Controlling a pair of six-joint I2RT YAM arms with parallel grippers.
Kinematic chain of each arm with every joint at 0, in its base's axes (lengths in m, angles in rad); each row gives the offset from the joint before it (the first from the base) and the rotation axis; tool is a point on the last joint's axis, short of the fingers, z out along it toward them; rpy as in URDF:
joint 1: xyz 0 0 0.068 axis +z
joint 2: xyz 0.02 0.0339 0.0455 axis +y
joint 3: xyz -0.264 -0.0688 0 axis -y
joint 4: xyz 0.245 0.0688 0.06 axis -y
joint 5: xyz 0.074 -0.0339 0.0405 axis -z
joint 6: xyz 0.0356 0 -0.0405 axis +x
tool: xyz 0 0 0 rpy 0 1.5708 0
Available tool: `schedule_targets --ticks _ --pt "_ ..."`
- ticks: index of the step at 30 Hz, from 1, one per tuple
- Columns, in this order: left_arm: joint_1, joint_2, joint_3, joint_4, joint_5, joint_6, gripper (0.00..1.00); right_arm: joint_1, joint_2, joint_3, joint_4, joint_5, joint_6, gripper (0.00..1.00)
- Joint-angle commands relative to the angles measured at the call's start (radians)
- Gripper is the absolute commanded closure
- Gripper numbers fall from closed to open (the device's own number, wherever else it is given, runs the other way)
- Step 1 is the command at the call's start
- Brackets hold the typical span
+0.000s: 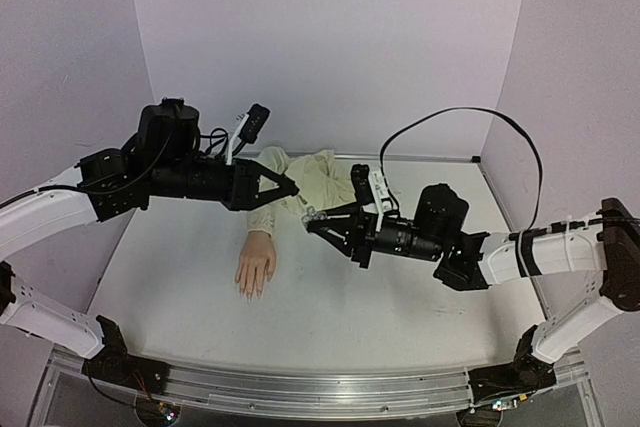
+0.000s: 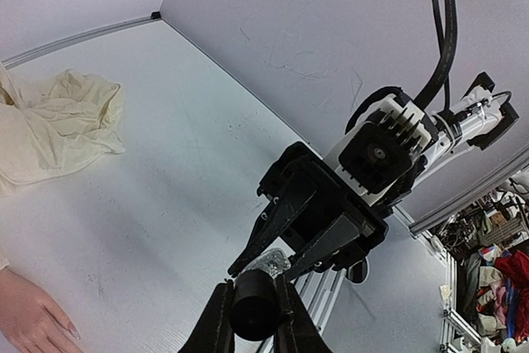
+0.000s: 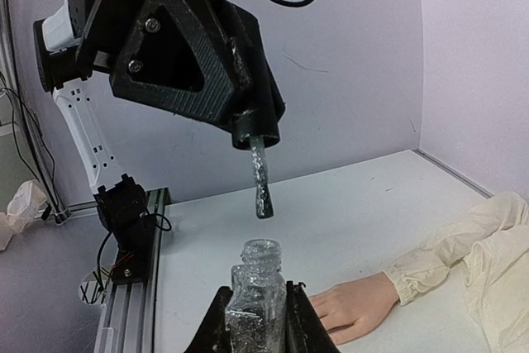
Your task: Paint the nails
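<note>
The pale mannequin hand (image 1: 256, 263) lies palm down on the table, its cream sleeve (image 1: 312, 181) running back; the nails (image 1: 250, 291) point toward me and look bare. My left gripper (image 1: 293, 188) is shut on a black cap (image 2: 254, 307) with a glittery brush (image 3: 261, 181) hanging from it. My right gripper (image 1: 311, 219) is shut on an open clear glitter polish bottle (image 3: 258, 299). The brush tip hangs just above the bottle mouth. Both grippers hover above the table, behind and to the right of the hand. The hand also shows in the right wrist view (image 3: 355, 307).
Lilac walls enclose the white table (image 1: 330, 307) at the back and sides. A metal rail (image 1: 300, 387) runs along the near edge. The bunched sleeve fabric (image 2: 50, 126) lies near the back wall. A black cable (image 1: 470, 117) loops above the right arm.
</note>
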Motion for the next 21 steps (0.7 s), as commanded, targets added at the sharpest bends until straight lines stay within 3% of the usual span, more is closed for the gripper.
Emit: schedule_targets --ticks 1,21 --pt "0.004 -0.004 0.053 0.063 0.025 -0.01 1.0 0.007 -0.002 0.055 0.101 -0.025 0.0 1.0" --pt "0.004 0.013 0.034 0.087 0.062 -0.029 1.0 0.008 -0.004 0.058 0.104 -0.008 -0.012 1.0"
